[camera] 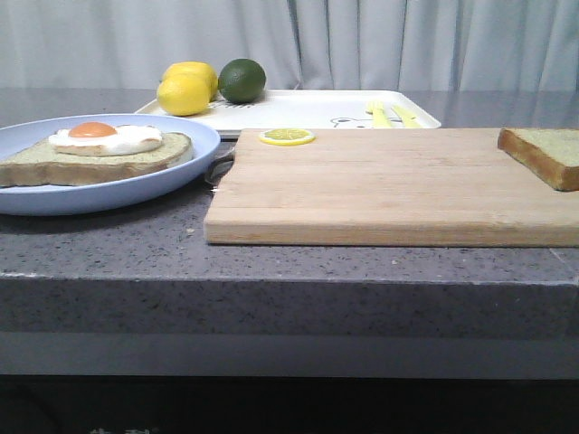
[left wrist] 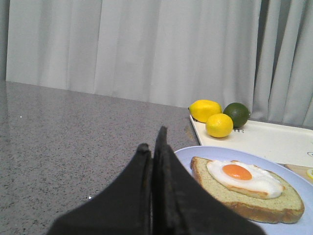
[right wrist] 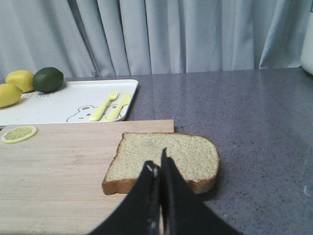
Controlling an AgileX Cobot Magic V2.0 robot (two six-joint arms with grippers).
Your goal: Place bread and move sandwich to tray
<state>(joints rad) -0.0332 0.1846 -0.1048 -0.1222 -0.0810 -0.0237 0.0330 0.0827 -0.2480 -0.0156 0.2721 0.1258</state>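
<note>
Resting on the far right corner of the wooden board point(camera: 389, 185), the bread point(camera: 543, 154) lies flat, with one edge overhanging the board onto the grey countertop point(camera: 271, 271) as the right wrist view shows. The right gripper point(right wrist: 160, 169) hangs just in front of the slice's near crust; its two dark fingers are pressed together with only a hairline seam between them, and they hold nothing. Contact with the bread cannot be confirmed.

The sandwich point(camera: 95, 149) consists of a brown-crusted slice topped with a white fried egg and orange yolk. It sits on the pale-blue plate point(camera: 172, 185) at the left of the countertop, the plate rim just beside the board's left edge. The left gripper point(left wrist: 154, 149) is positioned at the plate's rim, beside the sandwich. Its fingers are likewise closed against each other and carry nothing.

The tray point(camera: 298, 113) lies behind the board and plate, near the curtain point(camera: 407, 41). It carries two lemons point(camera: 185, 89) and a lime point(camera: 242, 80) at its left end, and a yellow fork point(right wrist: 103, 105) and knife point(right wrist: 119, 106) near a small bear drawing towards its right end. A lemon slice point(camera: 287, 136) lies on the board's far edge, just beside the tray.
</note>
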